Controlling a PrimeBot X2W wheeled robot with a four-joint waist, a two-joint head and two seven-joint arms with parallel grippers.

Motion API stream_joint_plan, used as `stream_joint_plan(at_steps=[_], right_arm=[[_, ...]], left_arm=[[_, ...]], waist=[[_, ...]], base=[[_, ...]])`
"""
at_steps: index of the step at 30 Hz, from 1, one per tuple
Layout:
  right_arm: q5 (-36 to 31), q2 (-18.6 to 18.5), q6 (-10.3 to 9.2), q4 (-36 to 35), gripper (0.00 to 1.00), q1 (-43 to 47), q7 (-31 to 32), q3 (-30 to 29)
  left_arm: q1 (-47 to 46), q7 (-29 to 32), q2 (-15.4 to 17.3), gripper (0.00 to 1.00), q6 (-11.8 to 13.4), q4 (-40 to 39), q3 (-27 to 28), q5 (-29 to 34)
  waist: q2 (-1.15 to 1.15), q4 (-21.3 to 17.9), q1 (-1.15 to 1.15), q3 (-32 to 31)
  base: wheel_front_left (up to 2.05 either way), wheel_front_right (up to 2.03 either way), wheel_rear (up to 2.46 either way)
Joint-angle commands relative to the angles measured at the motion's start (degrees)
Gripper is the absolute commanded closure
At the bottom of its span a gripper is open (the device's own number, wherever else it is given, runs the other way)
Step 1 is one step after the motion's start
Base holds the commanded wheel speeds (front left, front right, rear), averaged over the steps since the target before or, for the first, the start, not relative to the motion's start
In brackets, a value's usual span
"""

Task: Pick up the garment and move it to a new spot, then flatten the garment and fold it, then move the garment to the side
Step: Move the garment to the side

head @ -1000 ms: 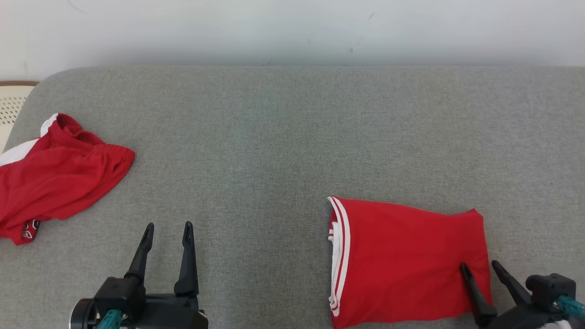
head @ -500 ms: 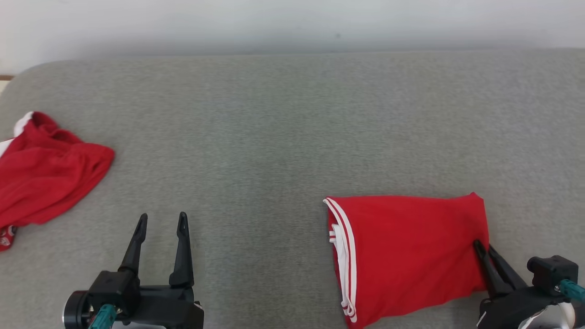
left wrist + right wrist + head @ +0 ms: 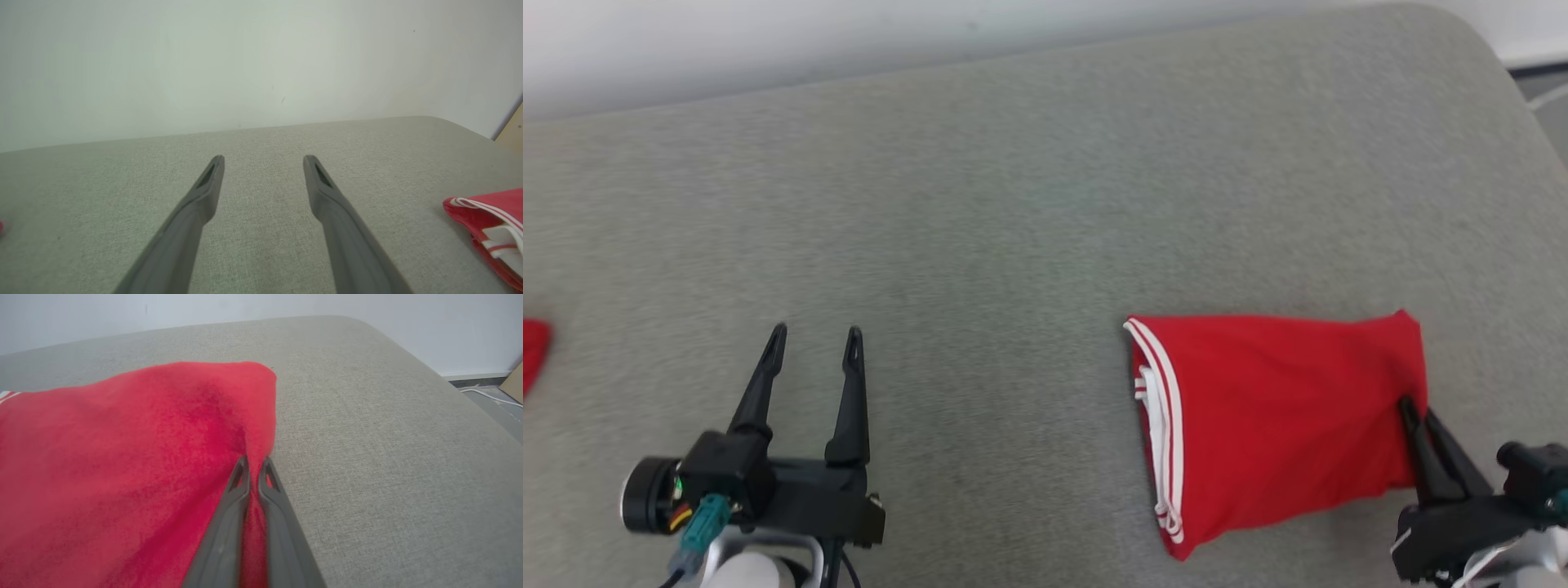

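The folded red garment (image 3: 1274, 425) lies on the grey counter (image 3: 1013, 204) to my right. It looks soft, light and likely to sag. My right pincer (image 3: 1416, 408) pinches its right edge; my left pincer (image 3: 813, 336) is open and empty.

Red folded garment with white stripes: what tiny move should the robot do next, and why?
Probably slide it rightward: the right claw is shut on the folded red garment at its right edge, and bare grey fabric tabletop lies beyond.
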Motion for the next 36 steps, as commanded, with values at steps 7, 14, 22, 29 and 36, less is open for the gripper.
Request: stream_joint_plan(at_steps=[7,14,22,29,36], right_arm=[[0.5,-0.9,-0.06,2.6,1.00,-9.6,-2.6,-1.3],[3.0,-3.4,-0.06,9.9,1.00,-21.1,-3.9,-3.4],[3.7,-7.0,-0.06,18.4,1.00,-28.9,-4.0,-9.5],[3.4,-8.2,-0.06,23.9,1.00,-31.9,-4.0,-12.5],[1.4,-7.7,-0.06,24.7,0.00,-32.9,-4.0,-15.0]], left_arm=[[-4.8,1.7,0.5,0.00,-0.4,-1.2,-1.1,2.0],[-8.4,3.2,1.1,0.00,-0.9,-1.6,-2.3,3.7],[-10.7,4.6,1.3,0.00,-1.2,-2.7,-3.7,4.9],[-12.2,5.5,1.3,0.00,-1.4,-3.2,-4.6,5.7],[-12.3,5.3,1.1,0.00,-1.6,-2.4,-5.1,5.3]], waist=[[0.00,-7.1,-0.01,7.4],[0.00,-7.7,-0.01,10.8],[0.00,-6.7,-0.01,13.4],[0.00,-6.2,-0.01,14.3],[0.00,-6.2,-0.01,13.3]], base=[[0.00,0.00,0.00],[0.00,0.00,0.00],[0.00,0.00,0.00],[0.00,0.00,0.00],[0.00,0.00,0.00]])
